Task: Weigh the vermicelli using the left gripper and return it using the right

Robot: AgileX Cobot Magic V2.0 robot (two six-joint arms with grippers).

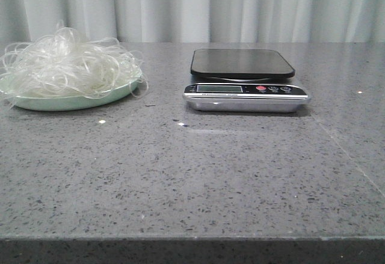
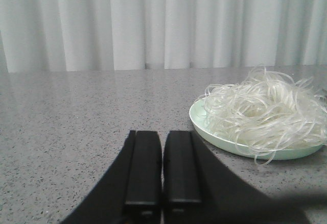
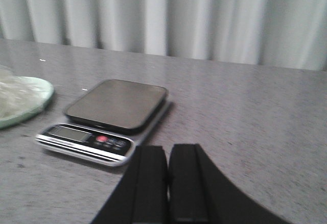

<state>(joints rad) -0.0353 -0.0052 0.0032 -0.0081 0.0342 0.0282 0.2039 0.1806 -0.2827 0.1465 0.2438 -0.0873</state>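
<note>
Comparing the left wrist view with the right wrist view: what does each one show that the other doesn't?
Only the left wrist view shows the vermicelli clearly, heaped over the pale green plate, plus the left gripper with its jaws together. Only the right wrist view shows the scale, its dark platform bare, and the right gripper, jaws also together. Both share the grey speckled table and the white curtain; the right wrist view also catches a blurred sliver of the plate at its edge.
</note>
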